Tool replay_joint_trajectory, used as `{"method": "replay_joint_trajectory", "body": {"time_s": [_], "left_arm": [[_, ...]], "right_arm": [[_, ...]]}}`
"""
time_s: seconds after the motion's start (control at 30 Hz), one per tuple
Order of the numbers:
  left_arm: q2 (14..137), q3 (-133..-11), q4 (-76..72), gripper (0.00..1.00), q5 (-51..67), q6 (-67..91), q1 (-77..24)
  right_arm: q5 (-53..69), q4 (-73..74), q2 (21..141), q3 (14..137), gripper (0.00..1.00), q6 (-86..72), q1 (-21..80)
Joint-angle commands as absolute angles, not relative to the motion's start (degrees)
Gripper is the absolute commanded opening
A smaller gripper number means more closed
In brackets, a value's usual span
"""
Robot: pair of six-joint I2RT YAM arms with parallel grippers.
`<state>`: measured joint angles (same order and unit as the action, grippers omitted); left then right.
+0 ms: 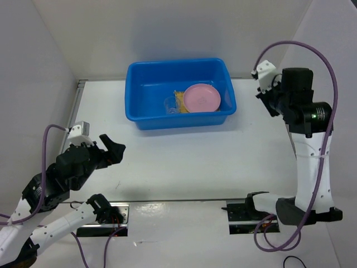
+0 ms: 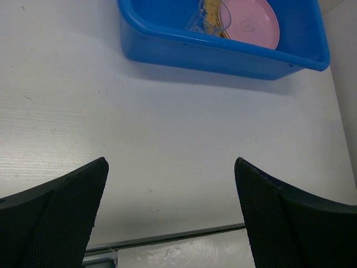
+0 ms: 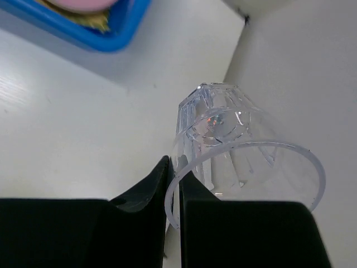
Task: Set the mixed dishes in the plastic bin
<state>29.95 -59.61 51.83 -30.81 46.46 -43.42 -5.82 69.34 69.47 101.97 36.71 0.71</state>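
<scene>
The blue plastic bin (image 1: 178, 120) stands at the back middle of the table. In it lie the pink plate (image 1: 201, 97), on top of the yellow woven mat (image 1: 179, 100), and a clear glass (image 1: 170, 105). The tan-orange plate is not in view. My left gripper (image 1: 114, 148) is open and empty at the front left; its wrist view shows the bin (image 2: 223, 56) and the pink plate (image 2: 251, 22) ahead of it. My right gripper (image 3: 174, 167) is shut on the rim of a clear plastic cup (image 3: 234, 145), raised to the right of the bin's corner (image 3: 111, 33).
White walls close in the table on the left, back and right. The right wall (image 3: 301, 56) is close beside the held cup. Metal mounting plates (image 1: 245, 215) lie along the table's near edge by the arm bases.
</scene>
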Motion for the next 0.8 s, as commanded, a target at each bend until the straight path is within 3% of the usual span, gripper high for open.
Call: {"method": "replay_joint_trajectory", "body": {"time_s": [0.0, 0.2, 0.47, 0.77], "left_arm": [[30.84, -59.41, 50.01, 1.00, -31.55, 45.62, -43.15], [31.38, -59.41, 50.54, 1.00, -32.17, 46.76, -43.15], [35.41, -59.41, 51.68, 1.00, -34.01, 47.90, -43.15], [35.95, -59.94, 52.82, 1.00, -35.06, 49.04, -43.15]], "right_arm": [[-8.09, 74.53, 76.62, 111.51, 0.00, 31.29, 8.78], [-10.10, 74.53, 96.74, 133.39, 0.00, 31.82, 21.34], [-14.58, 74.53, 133.30, 176.71, 0.00, 34.27, 34.26], [-15.73, 60.31, 146.76, 177.20, 0.00, 41.57, 42.71]]}}
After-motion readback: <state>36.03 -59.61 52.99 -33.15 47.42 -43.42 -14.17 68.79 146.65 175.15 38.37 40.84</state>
